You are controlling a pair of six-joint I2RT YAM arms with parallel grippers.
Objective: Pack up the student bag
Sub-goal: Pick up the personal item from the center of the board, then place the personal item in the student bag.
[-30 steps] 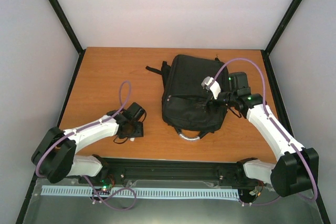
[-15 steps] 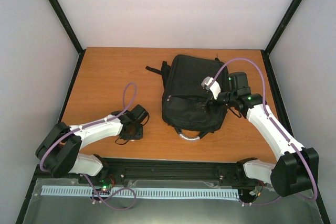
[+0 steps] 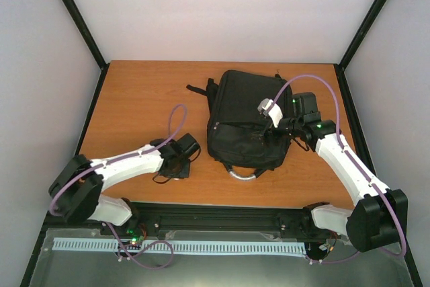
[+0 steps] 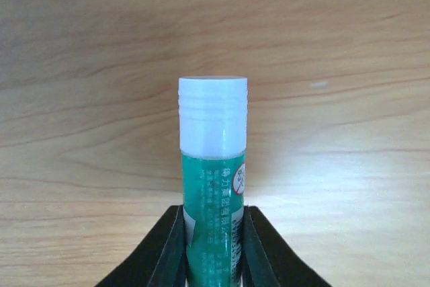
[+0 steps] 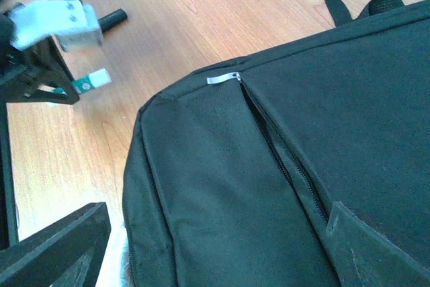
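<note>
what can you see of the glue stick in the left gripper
The glue stick is a cylinder, plastic by its look: green body with a printed label and a small red prohibition sign, white ribbed cap on. The left gripper clamps it, black fingers pressed to both sides of the body, cap end sticking out over the wooden table. Whether it touches the table cannot be told. It is apart from the student bag, to its left.

Soft, even light is falling from above, leaving the counter (image 3: pixel 134 99) bright and shadows faint. Pale glare is spreading over wood beside the sharp glue stick (image 4: pixel 212 166); the student bag (image 5: pixel 222 186) is perhaps losing detail in blackness.
</note>
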